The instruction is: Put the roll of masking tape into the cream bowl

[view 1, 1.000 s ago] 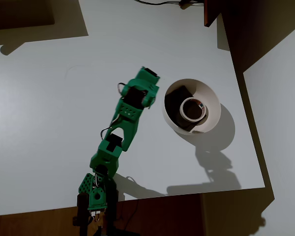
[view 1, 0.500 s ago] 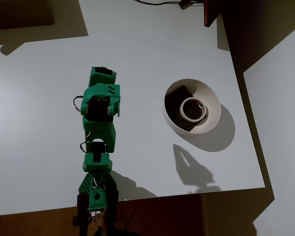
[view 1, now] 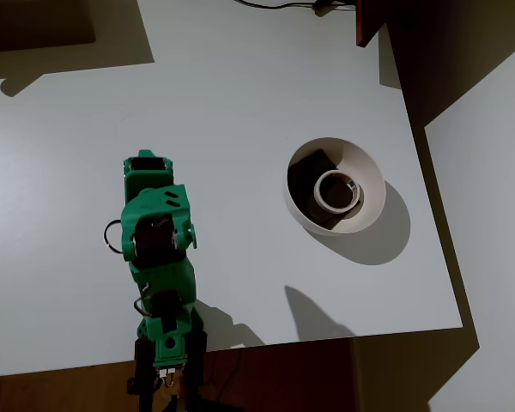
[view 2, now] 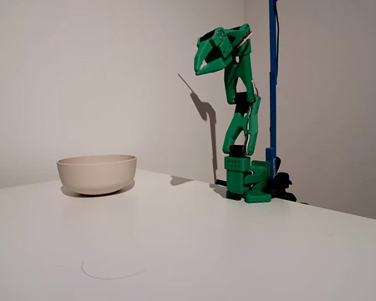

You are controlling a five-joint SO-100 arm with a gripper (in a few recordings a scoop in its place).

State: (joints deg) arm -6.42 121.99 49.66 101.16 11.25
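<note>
Overhead view: the roll of masking tape (view 1: 336, 190) lies inside the cream bowl (view 1: 370, 168), resting on a dark brown block (view 1: 310, 176), on the white desk (view 1: 240, 94). Fixed view: the green arm (view 2: 241, 119) folded upright, well apart from the bowl, its claw (view 2: 200, 64) raised high, empty, jaws shut.

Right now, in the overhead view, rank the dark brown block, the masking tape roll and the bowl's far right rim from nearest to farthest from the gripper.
From the gripper, at picture left:
1. The dark brown block, in the left part of the cream bowl.
2. The roll of masking tape, lying on the block near the bowl's middle.
3. The bowl's far right rim, farthest.
</note>
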